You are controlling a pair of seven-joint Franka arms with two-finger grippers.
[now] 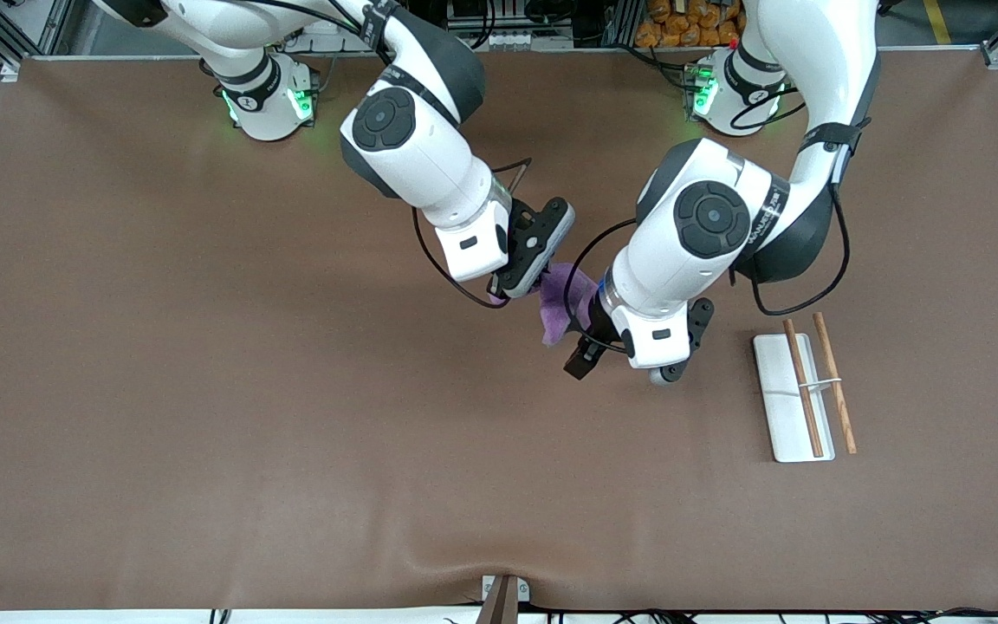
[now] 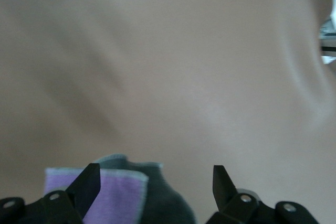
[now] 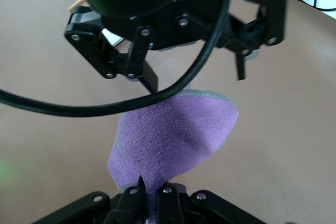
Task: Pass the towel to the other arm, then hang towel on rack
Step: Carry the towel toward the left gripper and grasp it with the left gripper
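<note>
My right gripper point(image 1: 504, 293) is shut on one end of the purple towel point(image 1: 561, 303) and holds it in the air over the middle of the table. In the right wrist view the towel point(image 3: 173, 135) spreads out from the shut right gripper point(image 3: 152, 195) toward my left gripper point(image 3: 194, 77). My left gripper point(image 1: 584, 348) is open at the towel's free end. In the left wrist view the towel point(image 2: 113, 198), purple with its dark grey reverse, shows between the open fingers of the left gripper point(image 2: 155, 168), closer to one finger. The rack point(image 1: 780, 407) lies on the table toward the left arm's end.
The rack's two brown rods point(image 1: 804, 388) lie flat, joined by a thin metal crossbar point(image 1: 826, 381), one over the white base and one just off it. The brown table mat point(image 1: 204, 390) has a raised wrinkle at its edge nearest the front camera.
</note>
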